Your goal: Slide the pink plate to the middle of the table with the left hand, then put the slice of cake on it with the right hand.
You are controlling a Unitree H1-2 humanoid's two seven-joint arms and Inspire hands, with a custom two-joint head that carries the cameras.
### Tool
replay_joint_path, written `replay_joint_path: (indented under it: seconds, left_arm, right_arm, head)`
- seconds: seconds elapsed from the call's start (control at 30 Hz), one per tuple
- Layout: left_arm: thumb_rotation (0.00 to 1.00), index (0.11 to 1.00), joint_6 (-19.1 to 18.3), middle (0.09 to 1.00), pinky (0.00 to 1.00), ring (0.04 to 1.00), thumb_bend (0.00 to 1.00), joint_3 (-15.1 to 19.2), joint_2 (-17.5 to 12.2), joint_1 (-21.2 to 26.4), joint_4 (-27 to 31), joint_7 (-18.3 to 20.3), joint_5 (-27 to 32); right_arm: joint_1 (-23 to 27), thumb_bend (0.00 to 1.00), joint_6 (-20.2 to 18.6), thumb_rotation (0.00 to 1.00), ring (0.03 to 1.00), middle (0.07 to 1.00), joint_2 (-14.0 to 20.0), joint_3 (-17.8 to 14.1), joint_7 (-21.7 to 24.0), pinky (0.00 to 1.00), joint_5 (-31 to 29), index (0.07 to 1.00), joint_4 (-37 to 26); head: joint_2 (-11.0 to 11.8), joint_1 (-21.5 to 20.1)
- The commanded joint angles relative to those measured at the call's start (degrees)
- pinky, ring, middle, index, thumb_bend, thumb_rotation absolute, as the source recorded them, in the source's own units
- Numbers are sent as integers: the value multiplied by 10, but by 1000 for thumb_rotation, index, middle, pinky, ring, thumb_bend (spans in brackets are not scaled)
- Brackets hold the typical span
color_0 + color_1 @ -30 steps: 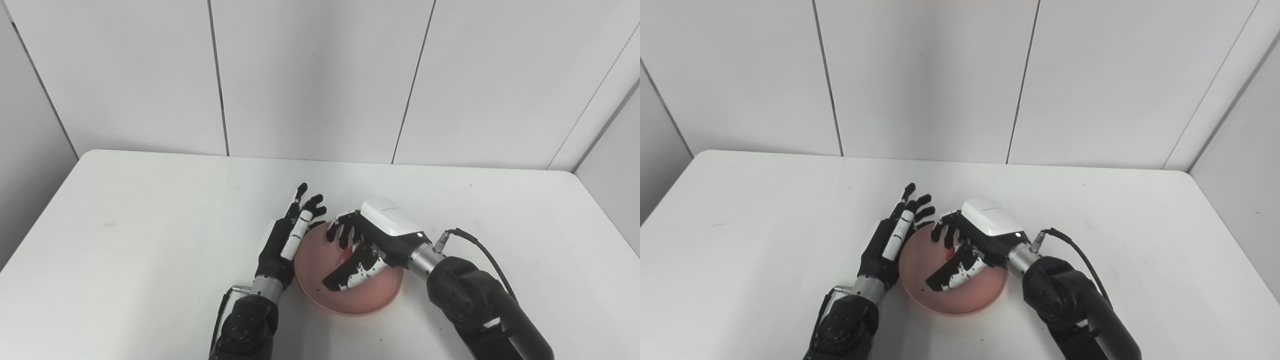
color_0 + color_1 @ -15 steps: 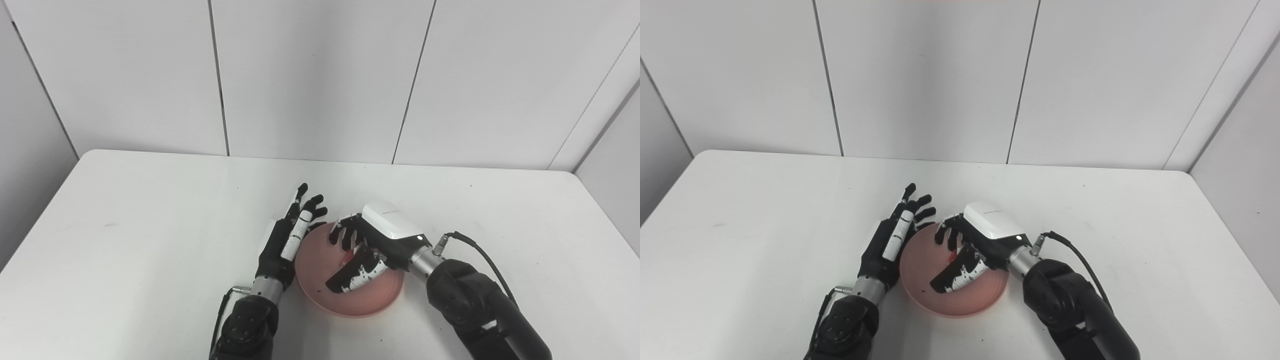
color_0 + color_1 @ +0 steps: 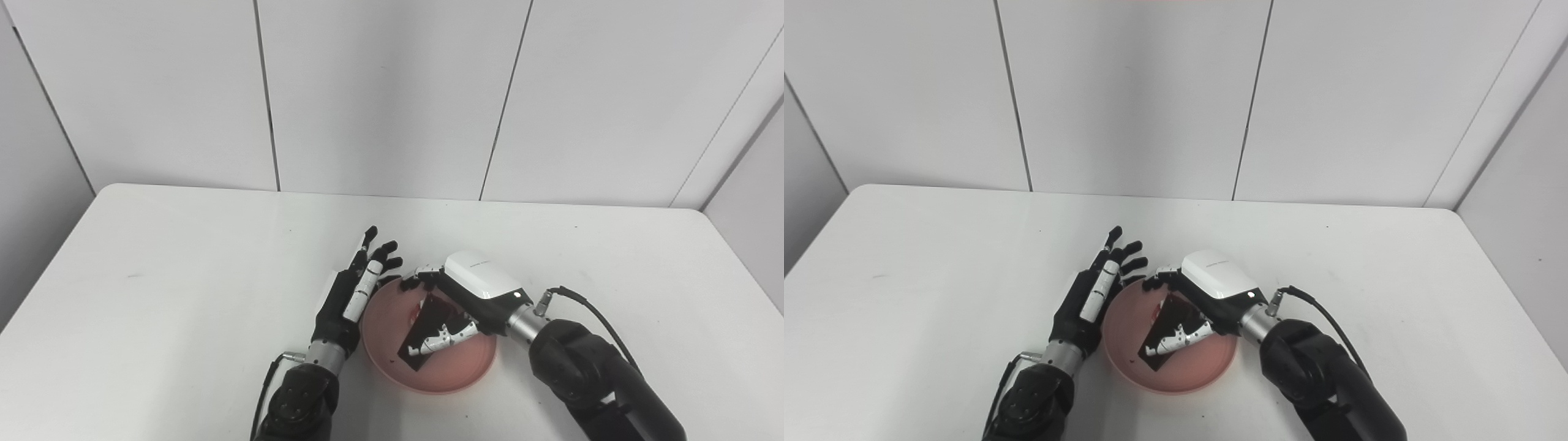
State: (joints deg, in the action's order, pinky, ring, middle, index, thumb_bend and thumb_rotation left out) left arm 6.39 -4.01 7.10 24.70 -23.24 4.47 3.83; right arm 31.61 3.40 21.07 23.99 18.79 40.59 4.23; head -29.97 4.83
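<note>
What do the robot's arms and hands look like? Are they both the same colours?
Not quite. The left robot hand is mostly black, with slim black fingers and a white strip along one finger. The right robot hand has a smooth white shell on its back over black fingers with white bits. Both have shiny silver wrist rings, chunky black forearms, and a thin black cable looping by each wrist.

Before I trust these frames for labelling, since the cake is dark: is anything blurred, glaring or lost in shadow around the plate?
Left eye view: sharp, evenly lit; the cake slice reads as a dark shape with little detail under the right hand. Right eye view: equally sharp, no glare on the pink plate; soft shadows only beside the left hand on the table.
</note>
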Motion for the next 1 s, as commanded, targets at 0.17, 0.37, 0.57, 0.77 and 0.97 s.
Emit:
replay_joint_path:
  seconds: [0.17,0.37,0.57,0.77,0.97]
  left_arm:
    - [829,1000,-23,894,737,843,658,9,-8,-29,2,-6,-2]
    - [807,1000,-37,899,766,847,669,19,-10,-33,18,-6,5]
    - [788,998,-42,889,778,855,607,39,-11,-39,45,-16,6]
    - [758,994,-23,912,862,892,593,45,-7,-52,70,-24,-1]
    - [792,982,-3,944,930,942,622,41,-5,-60,85,-67,-50]
  right_arm:
    - [-6,973,35,563,693,742,-8,-24,-46,602,-17,726,-21]
    - [-32,898,46,563,678,737,-30,-58,-93,557,-46,719,-28]
    - [-68,795,58,796,702,764,-88,-127,-145,577,-151,763,-2]
    - [-81,773,74,943,755,816,-124,-161,-133,648,-263,836,51]
    - [-91,798,87,956,797,841,-178,-227,-138,726,-402,872,113]
  head:
    - [0,-1]
    - [-1,-2]
    - [0,-5]
    - [-4,-5]
    - [-7,-4]
